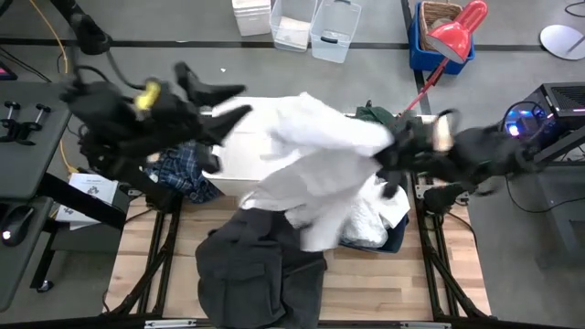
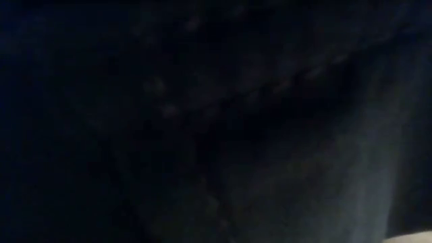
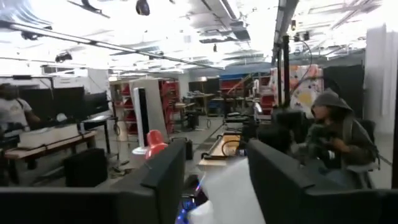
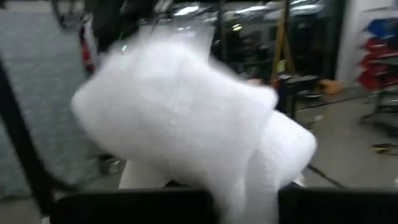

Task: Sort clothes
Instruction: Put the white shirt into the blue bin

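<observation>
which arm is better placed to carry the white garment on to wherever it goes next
Probably the right. The right gripper is shut on the white garment, which hangs from it above the table. The left gripper is open, its fingers apart off the cloth's far edge.

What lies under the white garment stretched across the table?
Under the white garment, the dark grey garment shows at the front, and part of the navy bin with white fabric inside. The dark green garment peeks out behind. Whatever lies beneath its middle is covered.

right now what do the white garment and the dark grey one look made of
White garment: thin, soft woven fabric, matte, likely cotton; it drapes and bunches in loose folds. Dark grey garment: heavier matte cloth, possibly a sweatshirt knit; it lies in thick, broad folds. Weave is too blurred to confirm.
</observation>
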`<action>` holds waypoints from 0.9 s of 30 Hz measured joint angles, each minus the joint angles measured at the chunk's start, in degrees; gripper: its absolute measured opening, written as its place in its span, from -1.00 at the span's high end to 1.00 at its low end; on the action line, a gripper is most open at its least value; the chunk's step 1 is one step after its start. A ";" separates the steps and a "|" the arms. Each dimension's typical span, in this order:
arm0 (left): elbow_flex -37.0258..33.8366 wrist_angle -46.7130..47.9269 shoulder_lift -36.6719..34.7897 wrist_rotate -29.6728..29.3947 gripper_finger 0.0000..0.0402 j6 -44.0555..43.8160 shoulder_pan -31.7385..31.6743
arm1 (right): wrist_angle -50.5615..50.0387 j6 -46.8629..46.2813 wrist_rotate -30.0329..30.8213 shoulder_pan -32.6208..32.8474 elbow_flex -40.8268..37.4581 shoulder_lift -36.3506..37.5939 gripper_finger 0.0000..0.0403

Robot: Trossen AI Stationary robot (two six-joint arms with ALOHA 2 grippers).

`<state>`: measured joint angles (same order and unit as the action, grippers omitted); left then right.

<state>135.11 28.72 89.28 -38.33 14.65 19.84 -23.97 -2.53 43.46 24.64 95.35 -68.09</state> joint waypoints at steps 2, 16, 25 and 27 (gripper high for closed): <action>0.01 2.71 -1.32 -0.13 0.09 -2.34 0.82 | -3.81 0.97 5.10 2.69 3.45 1.40 0.97; -0.09 11.23 -4.68 1.63 0.03 -8.50 1.94 | -20.82 4.64 39.50 20.09 19.02 1.87 0.97; -0.11 10.17 -4.75 0.00 0.02 -8.43 1.78 | -2.58 34.41 46.62 23.39 24.20 1.13 0.98; -0.11 10.01 -4.48 -0.06 0.02 -8.45 1.18 | 3.25 41.65 46.42 23.36 25.95 0.58 0.98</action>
<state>135.00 38.73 84.80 -38.39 6.20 21.02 -20.72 39.12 89.88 48.01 121.30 -67.51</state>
